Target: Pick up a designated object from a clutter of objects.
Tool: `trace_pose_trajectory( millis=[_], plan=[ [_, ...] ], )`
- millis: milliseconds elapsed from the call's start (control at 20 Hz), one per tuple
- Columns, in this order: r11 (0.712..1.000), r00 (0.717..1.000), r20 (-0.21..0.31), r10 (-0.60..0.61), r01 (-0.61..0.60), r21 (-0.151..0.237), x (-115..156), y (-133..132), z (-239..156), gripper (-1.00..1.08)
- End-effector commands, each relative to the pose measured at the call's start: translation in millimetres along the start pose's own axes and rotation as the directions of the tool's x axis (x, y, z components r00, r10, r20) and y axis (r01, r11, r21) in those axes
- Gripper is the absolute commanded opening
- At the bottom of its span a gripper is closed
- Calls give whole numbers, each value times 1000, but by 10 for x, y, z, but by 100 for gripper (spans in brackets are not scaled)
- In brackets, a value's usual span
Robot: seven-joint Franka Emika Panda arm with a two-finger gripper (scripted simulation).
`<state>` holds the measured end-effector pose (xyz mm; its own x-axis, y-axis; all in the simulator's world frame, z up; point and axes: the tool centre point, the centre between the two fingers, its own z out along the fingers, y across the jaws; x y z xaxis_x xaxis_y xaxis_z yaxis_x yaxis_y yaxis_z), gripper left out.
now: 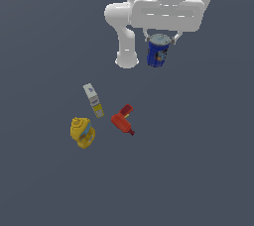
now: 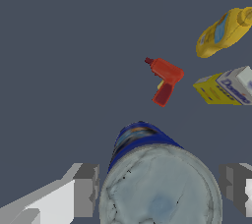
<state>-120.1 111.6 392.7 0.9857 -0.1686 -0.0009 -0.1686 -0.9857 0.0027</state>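
The designated object, a small blue can point(image 1: 158, 54) with a pale silvery top, hangs upright under the white hand, apart from the rest of the clutter. My gripper point(image 1: 161, 38) is shut on it, one finger on each side of its rim. In the wrist view the can point(image 2: 142, 139) fills the space between the two grey fingers point(image 2: 86, 188), and the gripper point(image 2: 160, 191) sits over its round top. The floor under the can is hidden.
On the dark floor lie a slim white-and-yellow box point(image 1: 94, 100), a red drill and a yellow lumpy container point(image 1: 82, 132), grouped toward the exterior view's left. The arm's white base point(image 1: 126, 60) stands just beside the held can.
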Motion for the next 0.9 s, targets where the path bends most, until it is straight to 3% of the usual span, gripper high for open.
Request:
trace_pose_trajectory(
  millis=[0, 850],
  plan=[
    [1000, 1000, -2, 1, -1, 1, -34, -28, -58, -100],
    [1000, 1000, 1, 0, 0, 0, 117, -46, -333, -100]
  ],
)
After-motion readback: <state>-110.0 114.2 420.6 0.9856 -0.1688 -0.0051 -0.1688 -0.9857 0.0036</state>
